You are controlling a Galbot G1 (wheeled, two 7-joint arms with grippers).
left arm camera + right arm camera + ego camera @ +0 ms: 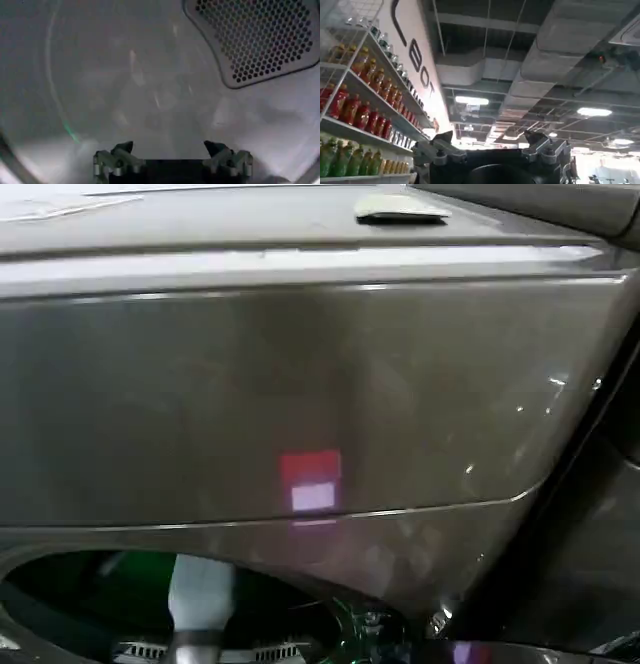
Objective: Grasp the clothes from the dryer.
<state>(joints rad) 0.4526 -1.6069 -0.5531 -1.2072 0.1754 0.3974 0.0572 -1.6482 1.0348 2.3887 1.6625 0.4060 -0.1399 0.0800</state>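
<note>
One big dryer fills my head view, bronze-grey. My left gripper sits inside its metal drum, fingers spread, grasping nothing. My right gripper points at the ceiling, fingers apart.

We are seeing the left gripper showing two dark pointed fingertips, each sitting on a pale grey-green metal bracket with small round screws, and a flat black block running between the brackets. The right gripper is showing the same build: dark fingertips, grey brackets with screws, and a black body carrying a rounded hollow in its middle. In the head view a white, tube-shaped arm is ending in a dark grey band.
</note>
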